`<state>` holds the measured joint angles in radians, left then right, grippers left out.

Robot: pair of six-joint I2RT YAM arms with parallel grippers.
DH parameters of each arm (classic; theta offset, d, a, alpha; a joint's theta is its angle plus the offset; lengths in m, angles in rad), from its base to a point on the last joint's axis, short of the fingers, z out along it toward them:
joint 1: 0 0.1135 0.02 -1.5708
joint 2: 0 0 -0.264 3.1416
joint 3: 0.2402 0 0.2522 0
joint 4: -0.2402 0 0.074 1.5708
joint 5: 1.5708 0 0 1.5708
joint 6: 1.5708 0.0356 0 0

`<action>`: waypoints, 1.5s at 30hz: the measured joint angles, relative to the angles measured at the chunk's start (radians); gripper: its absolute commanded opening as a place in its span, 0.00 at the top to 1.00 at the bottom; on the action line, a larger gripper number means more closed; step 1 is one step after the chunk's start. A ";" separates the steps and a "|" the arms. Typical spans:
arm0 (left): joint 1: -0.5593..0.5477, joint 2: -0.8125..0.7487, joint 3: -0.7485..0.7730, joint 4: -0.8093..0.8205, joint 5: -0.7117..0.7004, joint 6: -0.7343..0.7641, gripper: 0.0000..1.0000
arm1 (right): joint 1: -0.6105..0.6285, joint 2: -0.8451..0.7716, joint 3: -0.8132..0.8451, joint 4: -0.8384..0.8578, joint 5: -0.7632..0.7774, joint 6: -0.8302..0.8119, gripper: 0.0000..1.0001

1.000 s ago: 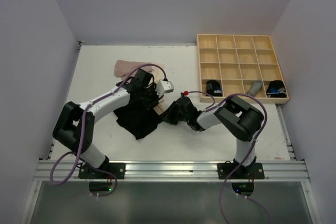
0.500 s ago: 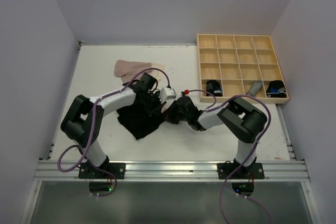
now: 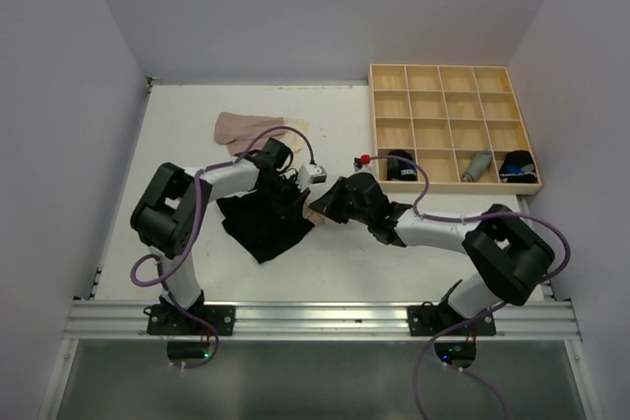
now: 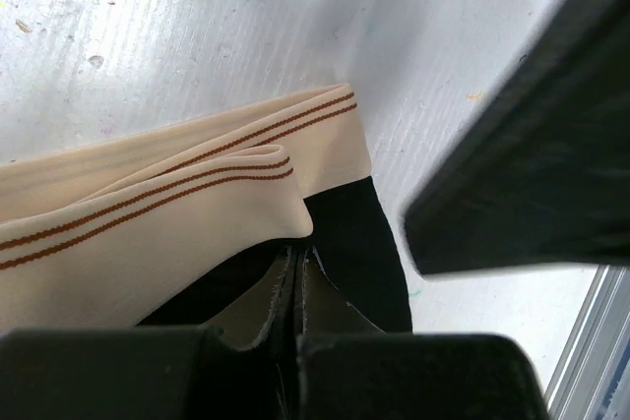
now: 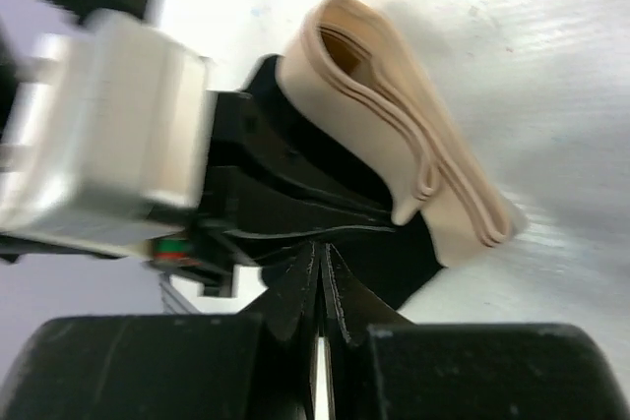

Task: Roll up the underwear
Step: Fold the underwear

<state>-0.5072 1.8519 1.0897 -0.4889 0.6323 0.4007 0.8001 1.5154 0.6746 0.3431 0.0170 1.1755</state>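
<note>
Though the top view hides the left fingertips under the wrist, the wrist cams show the right gripper raised, shut and empty, and the left gripper (image 4: 295, 287) pinched tight on the black underwear (image 3: 258, 228), its beige waistband (image 4: 177, 223) folded alongside. Arms angle inward, meeting mid-table (image 3: 394, 272). The wooden tray (image 3: 453, 74) sits well apart, far right.

White table (image 3: 197, 145), surface scuffed, small paint flecks. 3 things lie directly on it. Black underwear (image 3: 258, 228) with beige inner side sits crumpled left of centre, beige striped band folded over at its right edge. Pale beige-pink garment (image 3: 241, 127) lies flat farther back. Light wooden tray (image 3: 440, 119), 16 square compartments, sits at far right corner, well apart from both.
</note>
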 measured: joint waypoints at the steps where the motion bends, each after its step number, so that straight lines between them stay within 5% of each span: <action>1: 0.001 0.000 0.000 0.001 0.001 0.000 1.00 | 0.000 0.014 0.000 -0.002 0.000 0.000 0.98; 20: 0.023 -0.068 0.000 -0.018 -0.024 -0.006 1.00 | 0.000 0.322 -0.061 0.337 -0.007 0.151 0.99; 27: 0.022 -0.194 0.028 -0.031 -0.038 -0.006 1.00 | 0.000 0.324 -0.061 0.343 -0.007 0.156 0.99; 45: -0.038 -0.082 0.001 -0.007 0.000 -0.008 1.00 | 0.000 0.297 -0.056 0.288 -0.003 0.123 0.98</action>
<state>-0.5453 1.7695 1.0904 -0.4961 0.6319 0.3931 0.8001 1.8126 0.6189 0.6308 0.0143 1.2984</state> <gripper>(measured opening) 0.007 0.015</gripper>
